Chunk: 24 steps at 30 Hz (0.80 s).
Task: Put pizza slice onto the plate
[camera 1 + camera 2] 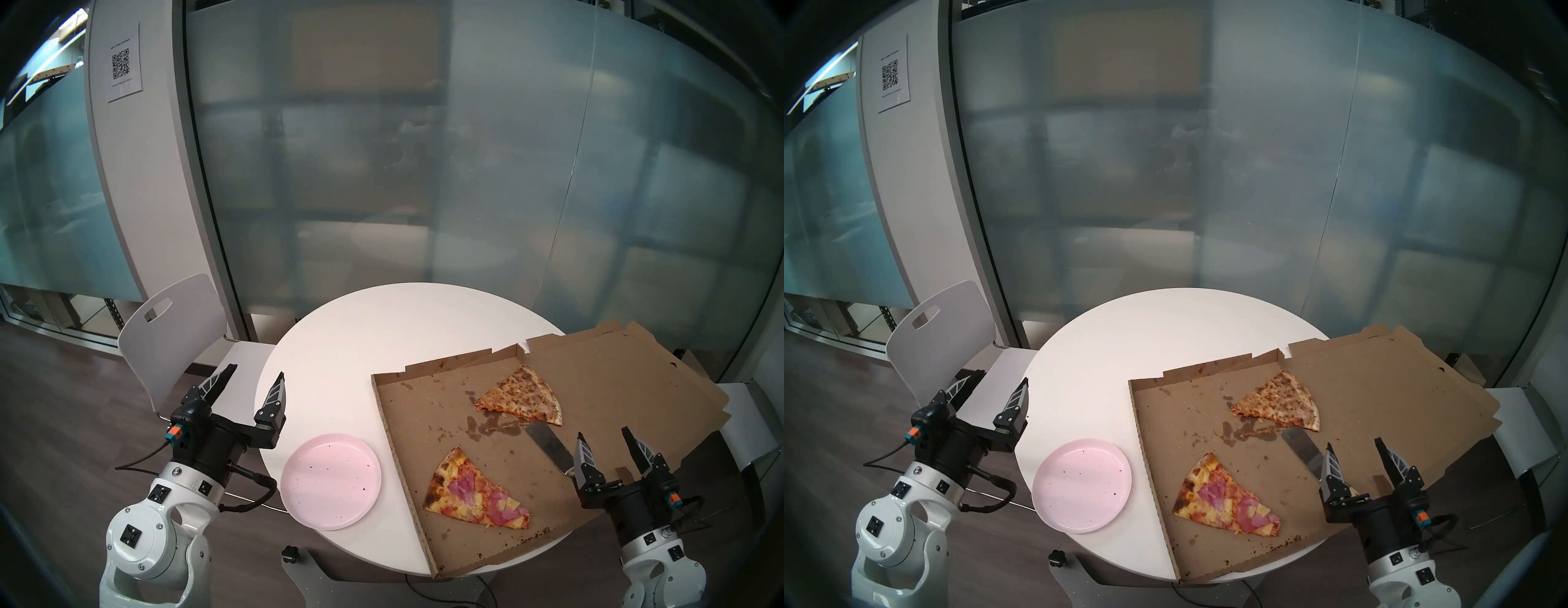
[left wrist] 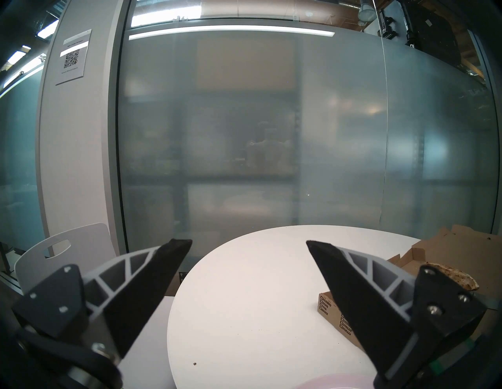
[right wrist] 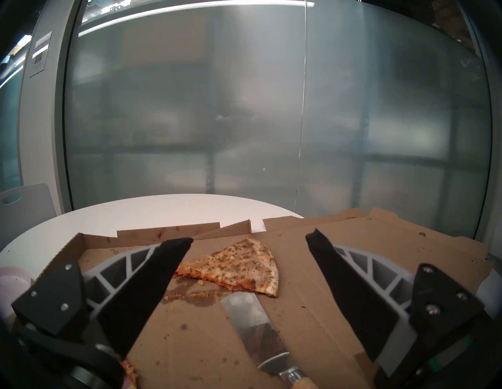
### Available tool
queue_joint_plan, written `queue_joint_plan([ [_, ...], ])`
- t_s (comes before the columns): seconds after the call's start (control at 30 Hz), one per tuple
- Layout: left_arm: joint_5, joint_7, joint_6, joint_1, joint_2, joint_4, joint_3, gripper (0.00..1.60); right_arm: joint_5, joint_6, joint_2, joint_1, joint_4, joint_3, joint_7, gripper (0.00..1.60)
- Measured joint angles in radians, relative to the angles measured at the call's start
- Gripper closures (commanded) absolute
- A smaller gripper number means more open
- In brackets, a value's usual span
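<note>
The pizza slice (image 1: 475, 490) lay flat in the open cardboard box (image 1: 407, 429), nothing above it. A metal spatula (image 1: 549, 450) lay between it and the right gripper (image 1: 604, 439). The box's low wall separated the slice from the plate (image 1: 331, 482). Bare table (image 1: 360, 335) lay ahead of the left gripper (image 1: 254, 373); a chair (image 1: 169, 327) stood beside it.

The pizza slice (image 1: 477, 492) lies in the open box (image 1: 407, 424), the plate (image 1: 331, 482) just left on the table (image 1: 382, 331).

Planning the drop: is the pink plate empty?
Empty: the plate shows only dark specks; the pizza slice lies in the box.
</note>
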Motion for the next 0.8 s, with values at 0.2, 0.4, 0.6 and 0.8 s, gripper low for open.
queue_joint_plan([
  [0.2, 0.0, 0.0, 0.0, 0.0, 0.0, 0.0, 0.0, 0.0, 0.046, 0.015, -0.018, -0.072, -0.014, 0.088, 0.082, 0.0],
  [0.4, 0.0, 0.0, 0.0, 0.0, 0.0, 0.0, 0.0, 0.0, 0.113, 0.021, -0.005, -0.12, -0.013, 0.149, 0.154, 0.0],
  [0.6, 0.0, 0.0, 0.0, 0.001, 0.0, 0.0, 0.0, 0.0, 0.155, 0.06, 0.037, -0.128, 0.023, 0.181, 0.22, 0.0],
  [0.8, 0.0, 0.0, 0.0, 0.001, 0.0, 0.0, 0.0, 0.0, 0.156, 0.102, 0.095, -0.103, 0.085, 0.187, 0.26, 0.0],
])
